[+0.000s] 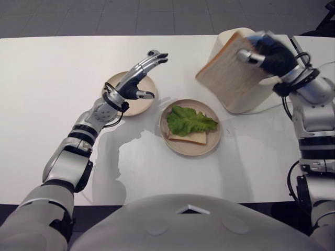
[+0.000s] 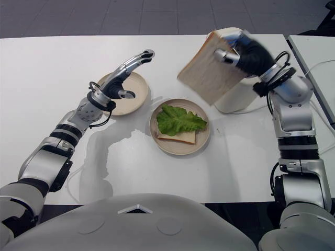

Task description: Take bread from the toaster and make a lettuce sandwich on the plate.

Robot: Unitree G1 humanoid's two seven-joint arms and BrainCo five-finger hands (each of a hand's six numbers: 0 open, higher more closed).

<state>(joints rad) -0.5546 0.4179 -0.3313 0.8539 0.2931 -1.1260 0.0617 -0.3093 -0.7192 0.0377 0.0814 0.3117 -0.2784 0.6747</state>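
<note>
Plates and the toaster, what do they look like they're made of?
The sandwich plate and empty plate: probably light wood or bamboo, matte tan, no glare. The toaster: plastic or painted metal, smooth cream shell; can't tell which.

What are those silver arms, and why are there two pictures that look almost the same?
They are a robot's arms, and they end in hands. The two pictures come from two cameras in its head, side by side like eyes, looking down at a white table. Its right hand has its fingers shut on a bread slice, held up in front of the toaster. Its left hand is open, holding nothing, above a small plate. On the middle plate lies a second slice with lettuce on top.
</note>
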